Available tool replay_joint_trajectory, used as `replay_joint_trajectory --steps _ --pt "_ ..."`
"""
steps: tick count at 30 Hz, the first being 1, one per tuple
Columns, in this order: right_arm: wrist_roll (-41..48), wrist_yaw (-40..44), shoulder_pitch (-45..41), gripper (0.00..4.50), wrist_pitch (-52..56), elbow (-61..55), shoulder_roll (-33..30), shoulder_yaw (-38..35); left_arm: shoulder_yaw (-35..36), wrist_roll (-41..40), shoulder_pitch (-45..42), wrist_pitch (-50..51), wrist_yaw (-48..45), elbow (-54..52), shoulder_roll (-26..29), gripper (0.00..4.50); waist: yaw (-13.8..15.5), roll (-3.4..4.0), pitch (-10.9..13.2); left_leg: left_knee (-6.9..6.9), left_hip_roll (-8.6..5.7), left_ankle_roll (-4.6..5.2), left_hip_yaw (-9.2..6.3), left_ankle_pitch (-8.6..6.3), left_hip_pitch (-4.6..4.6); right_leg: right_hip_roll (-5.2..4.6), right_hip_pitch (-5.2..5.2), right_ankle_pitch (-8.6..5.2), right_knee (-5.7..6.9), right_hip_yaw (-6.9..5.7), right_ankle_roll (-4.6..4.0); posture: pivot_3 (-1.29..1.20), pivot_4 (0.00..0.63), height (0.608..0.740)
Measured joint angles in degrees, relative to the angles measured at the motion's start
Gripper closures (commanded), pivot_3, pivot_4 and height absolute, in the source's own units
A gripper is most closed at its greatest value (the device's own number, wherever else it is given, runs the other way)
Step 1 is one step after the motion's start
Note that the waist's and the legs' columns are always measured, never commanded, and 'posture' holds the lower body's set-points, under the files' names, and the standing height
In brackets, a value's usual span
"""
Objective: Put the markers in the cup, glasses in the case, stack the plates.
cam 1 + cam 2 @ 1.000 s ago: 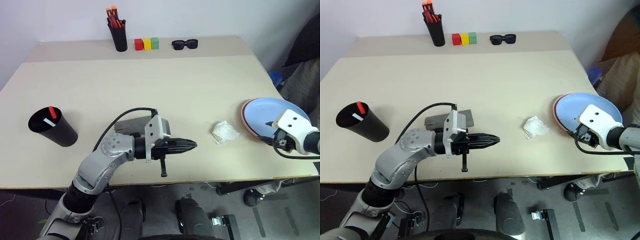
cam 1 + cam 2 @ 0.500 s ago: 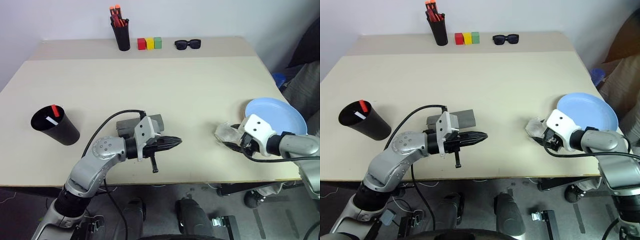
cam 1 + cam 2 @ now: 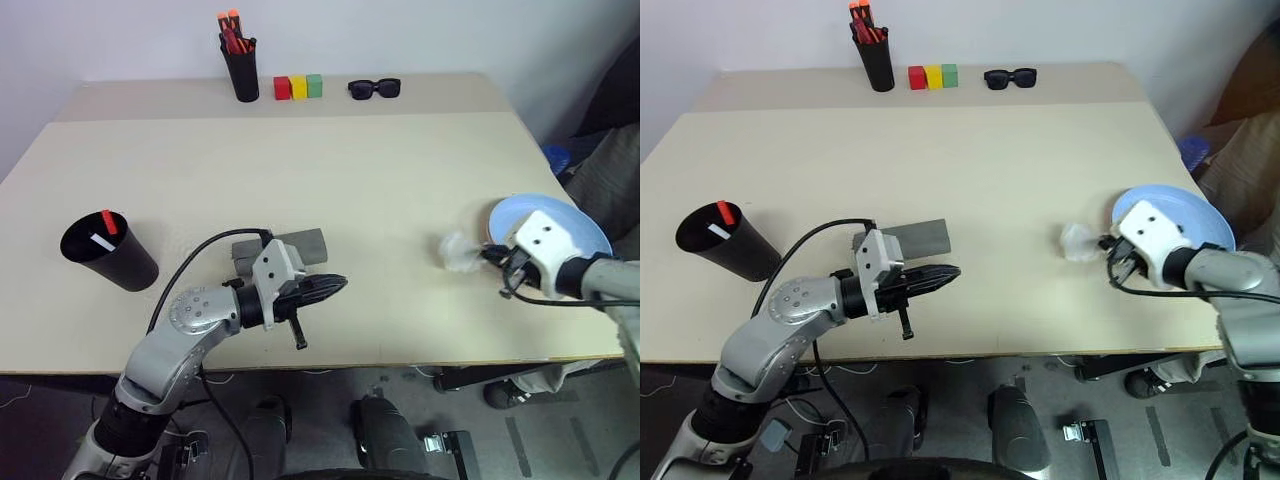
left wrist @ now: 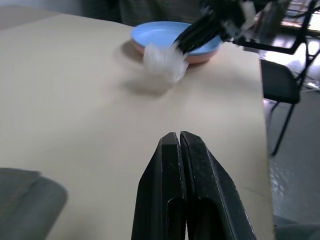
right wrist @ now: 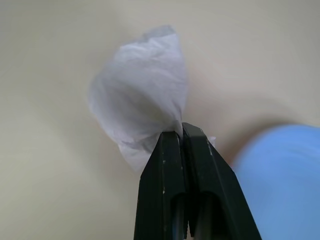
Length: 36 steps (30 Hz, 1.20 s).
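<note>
Right pincer point(image 5: 181, 131): shut on white crumpled tissue point(image 5: 142, 105), pinched at its edge; tissue looks lifted just off the counter point(image 3: 380, 170), right beside the plates.
Left pincer point(image 3: 335, 284): closed, empty, nothing btwn fingers; hovers just in front of the case.
Landmark: we place things rel. to the case point(image 3: 281, 248), which sits near the counter's front edge.
Case: grey, lid looks shut; sunglasses seen loose on the counter, so they're not inside.
Cup point(image 3: 108, 252): black, well to the left of the case; white marker point(image 3: 100, 242) & red marker point(image 3: 107, 222) stand inside.
Plates: well to the right of the case at the counter's right edge; blue plate point(image 3: 575, 218) on top of pink plate point(image 4: 200, 58), pink rim just peeking out in left wrist view.
Far from case: pen holder point(image 3: 241, 70), coloured blocks point(image 3: 298, 87), sunglasses point(image 3: 374, 88) along the back edge.
Task status: we judge markers & plates done, glasses not; tissue is an extra.
Risk 1: thin pinch on the tissue edge, so it could slip or tear & drop back.
Risk 2: right arm is v. close to the stack; a swing could nudge the plates off the counter edge.
Risk 3: left arm's dangling cable could drag the case if we sweep it.
</note>
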Motion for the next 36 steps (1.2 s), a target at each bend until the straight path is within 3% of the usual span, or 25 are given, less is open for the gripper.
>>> replay_joint_trajectory --steps 3,5,7,11,15,23,36 --pt "-1.9 -2.2 -2.5 4.49 -0.7 6.5 -2.5 -2.2 1.7 0.2 1.5 -0.5 1.3 0.1 0.2 4.5 -0.1 0.0 0.0 -0.01 0.0 0.0 0.01 0.0 0.02 0.0 0.01 0.0 0.0 0.0 -0.01 0.0 0.15 0.74" --pt "-4.2 -4.3 -4.1 3.97 -1.0 12.3 -3.2 -1.9 2.2 0.7 3.2 -0.8 1.5 0.2 1.1 4.5 -0.3 0.0 0.0 -0.02 0.01 0.0 0.02 0.0 0.03 0.0 -0.01 -0.01 0.0 0.01 -0.02 0.0 0.15 0.74" --pt "-6.4 -5.3 -4.6 3.2 -1.5 16.6 -3.6 -0.2 2.9 1.2 4.3 -1.1 2.0 0.2 1.6 4.5 -0.3 0.01 0.0 -0.02 0.01 0.0 0.02 0.0 0.03 0.0 -0.01 0.0 0.01 0.01 -0.02 0.0 0.15 0.74" --pt "-7.3 -5.5 -6.4 1.12 -3.8 18.2 -2.4 2.5 4.1 1.3 5.4 -1.6 3.2 0.0 1.8 4.5 -0.7 0.07 0.0 -0.02 0.02 0.0 0.06 0.0 0.05 0.0 -0.03 0.0 0.03 0.05 -0.02 0.0 0.15 0.74" --pt "-5.5 -5.3 -10.5 1.12 -7.7 16.8 1.9 3.2 6.2 2.7 7.8 -3.2 6.5 -0.1 0.5 4.5 -0.6 0.07 0.0 -0.03 0.04 0.0 0.05 0.0 0.07 0.02 0.0 0.0 0.04 0.05 -0.01 0.0 0.15 0.74" --pt "12.0 2.7 -13.2 1.12 -3.9 10.2 12.1 2.1 14.2 11.7 13.8 -9.5 21.6 4.4 -5.7 4.5 0.0 0.05 0.0 -0.01 0.0 0.04 0.0 -0.02 0.0 -0.02 0.0 0.01 -0.01 0.01 0.01 0.0 0.15 0.74" --pt "12.7 6.3 -13.2 1.12 -5.1 12.2 13.2 6.2 19.0 12.6 16.9 -11.7 26.1 4.5 -7.4 4.5 1.0 0.05 0.0 0.0 0.0 0.03 0.03 -0.02 0.0 -0.02 -0.01 0.01 -0.01 0.01 0.0 0.0 0.15 0.74"
